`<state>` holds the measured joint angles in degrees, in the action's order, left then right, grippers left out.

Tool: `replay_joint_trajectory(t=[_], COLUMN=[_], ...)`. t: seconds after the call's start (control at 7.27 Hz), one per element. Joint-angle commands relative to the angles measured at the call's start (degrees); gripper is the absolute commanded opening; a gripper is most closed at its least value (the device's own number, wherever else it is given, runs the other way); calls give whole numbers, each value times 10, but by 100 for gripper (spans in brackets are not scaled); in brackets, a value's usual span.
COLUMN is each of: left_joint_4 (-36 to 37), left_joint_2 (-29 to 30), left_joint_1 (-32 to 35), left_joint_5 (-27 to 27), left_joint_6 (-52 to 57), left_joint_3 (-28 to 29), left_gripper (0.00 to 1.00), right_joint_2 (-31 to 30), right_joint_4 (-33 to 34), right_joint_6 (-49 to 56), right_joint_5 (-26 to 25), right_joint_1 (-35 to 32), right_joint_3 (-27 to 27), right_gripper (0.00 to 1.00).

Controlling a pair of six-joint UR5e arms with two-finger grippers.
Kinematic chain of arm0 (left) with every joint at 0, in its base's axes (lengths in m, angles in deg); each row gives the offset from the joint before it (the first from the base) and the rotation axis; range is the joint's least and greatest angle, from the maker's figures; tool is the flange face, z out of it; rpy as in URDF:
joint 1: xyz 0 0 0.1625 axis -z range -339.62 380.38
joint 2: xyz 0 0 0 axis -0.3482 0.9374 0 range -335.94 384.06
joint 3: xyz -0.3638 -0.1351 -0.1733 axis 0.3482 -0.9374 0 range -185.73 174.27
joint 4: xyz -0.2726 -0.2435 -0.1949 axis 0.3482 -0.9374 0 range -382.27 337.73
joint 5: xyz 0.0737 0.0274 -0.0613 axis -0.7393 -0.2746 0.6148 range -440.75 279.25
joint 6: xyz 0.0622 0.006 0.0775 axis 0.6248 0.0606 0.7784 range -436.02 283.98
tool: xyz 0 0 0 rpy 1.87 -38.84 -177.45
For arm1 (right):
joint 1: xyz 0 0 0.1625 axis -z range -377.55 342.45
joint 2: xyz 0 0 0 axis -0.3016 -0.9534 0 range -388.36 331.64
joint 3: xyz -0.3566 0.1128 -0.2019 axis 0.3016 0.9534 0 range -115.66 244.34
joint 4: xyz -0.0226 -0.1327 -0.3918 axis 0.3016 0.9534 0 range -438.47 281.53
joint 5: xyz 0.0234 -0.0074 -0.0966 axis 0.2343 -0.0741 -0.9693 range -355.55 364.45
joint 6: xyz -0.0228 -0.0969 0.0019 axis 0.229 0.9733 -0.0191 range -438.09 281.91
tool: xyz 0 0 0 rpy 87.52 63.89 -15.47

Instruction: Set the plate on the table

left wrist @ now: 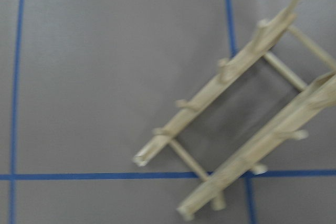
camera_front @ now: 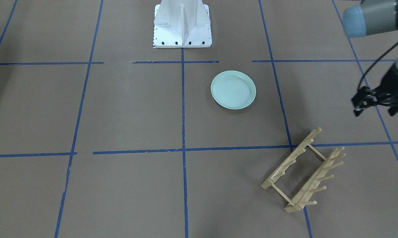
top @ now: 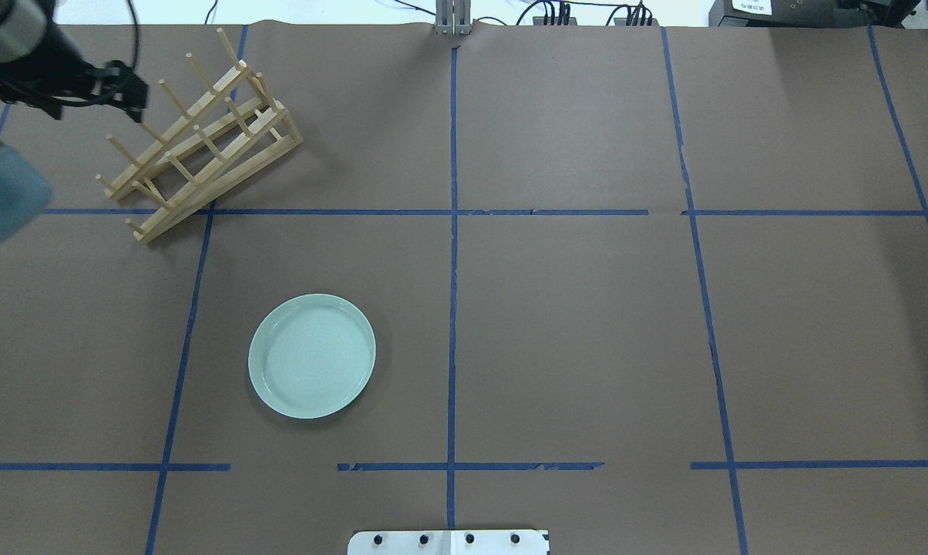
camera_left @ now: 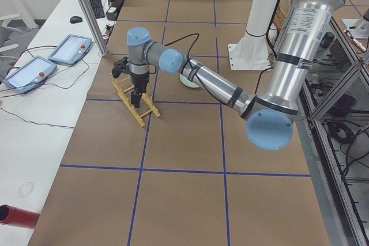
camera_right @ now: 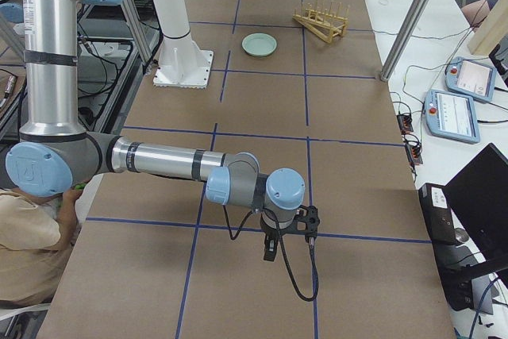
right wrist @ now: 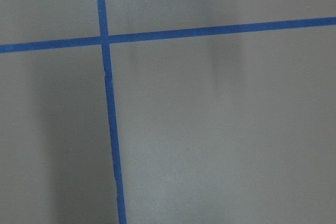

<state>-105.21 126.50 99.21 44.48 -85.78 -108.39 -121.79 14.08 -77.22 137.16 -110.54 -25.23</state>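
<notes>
Overhead exterior view: the plate (top: 311,356) lies flat and rim-up on the desk (top: 572,324). It sits inside one taped square on the robot's left half, near the white robot base (top: 448,542). Nothing touches it.

Step in hand: judged from this layout, the placing step is complete. The plate rests unsupported on the surface and no tool holds it. What remains, if anything, is to park the arms. That move calls only for a path that stays off the plate and the wooden rack (top: 202,142).

Relation to the left tool (top: 95,99): it hangs at the far left corner of the desk, just beside the rack's upper end and above the surface. Its fingers stand apart with nothing between them. The plate is well apart from it, with the rack between the two. The left wrist-mounted view shows the rack only, not the plate.

Right tool (camera_right: 274,248): it is well above bare desk at the opposite end, well apart from the plate. Its finger state cannot be told.
</notes>
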Motion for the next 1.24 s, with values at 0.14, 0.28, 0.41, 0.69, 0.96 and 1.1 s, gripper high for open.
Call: replay_joint_trajectory(t=[0.14, 0.28, 0.41, 0.69, 0.96, 1.1], left_joint_4=[-48, -48, -48, -48, -47, -47], left_joint_2=[-118, -143, -148, -151, -151, -153], left_joint_1=[137, 136, 136, 135, 136, 136], left_joint_5=[61, 83, 110, 109, 109, 110], left_joint_6=[227, 222, 216, 191, 186, 188], left_joint_3=[88, 85, 92, 105, 86, 92], left_gripper=[100, 100, 100, 100, 100, 100], right_joint_2=[0, 0, 0, 0, 0, 1], right_joint_4=[0, 0, 0, 0, 0, 0], right_joint_6=[0, 0, 0, 0, 0, 0], right_joint_5=[0, 0, 0, 0, 0, 0], right_joint_1=[0, 0, 0, 0, 0, 0], right_joint_3=[0, 0, -1, 0, 0, 0], right_gripper=[100, 100, 100, 100, 100, 100])
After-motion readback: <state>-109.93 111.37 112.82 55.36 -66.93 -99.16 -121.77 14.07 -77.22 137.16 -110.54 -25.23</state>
